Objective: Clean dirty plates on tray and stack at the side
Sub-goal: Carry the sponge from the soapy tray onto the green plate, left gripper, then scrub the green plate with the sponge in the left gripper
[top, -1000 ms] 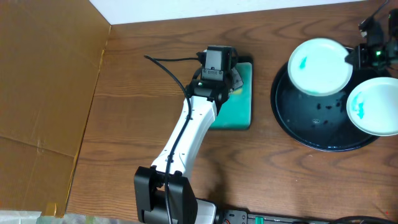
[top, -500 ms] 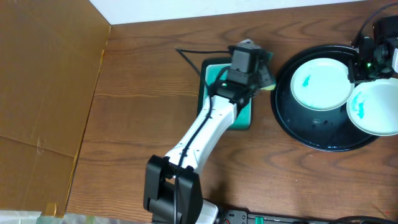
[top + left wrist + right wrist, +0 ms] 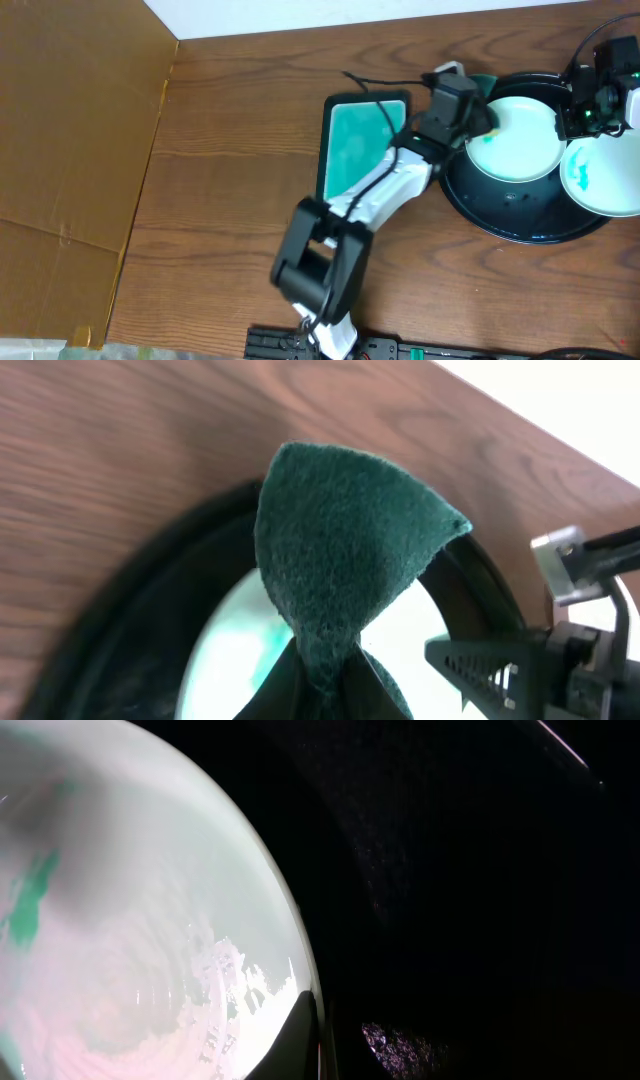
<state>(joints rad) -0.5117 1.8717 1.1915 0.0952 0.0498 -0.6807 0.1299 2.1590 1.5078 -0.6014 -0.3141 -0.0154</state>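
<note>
The black tray (image 3: pixel 520 218) sits at the right. Two white plates show on it: one (image 3: pixel 520 140) with a teal smear near its left side, the other (image 3: pixel 608 178) at the right edge, also smeared. A third plate is out of view. My left gripper (image 3: pixel 467 100) is shut on a dark green sponge (image 3: pixel 345 550) and holds it over the first plate's left rim (image 3: pixel 235 660). My right gripper (image 3: pixel 590 108) is shut on that plate's right rim; one finger (image 3: pixel 295 1035) lies on the plate (image 3: pixel 130 920).
A small rectangular teal tray (image 3: pixel 355 145) with a black edge lies left of the black tray, under my left arm. A brown cardboard sheet (image 3: pixel 70 130) covers the table's left side. The white wall edge runs along the back.
My left gripper has moved right from the small teal tray to the first plate, carrying the sponge. The plate in my right gripper has come down and looks smaller.
</note>
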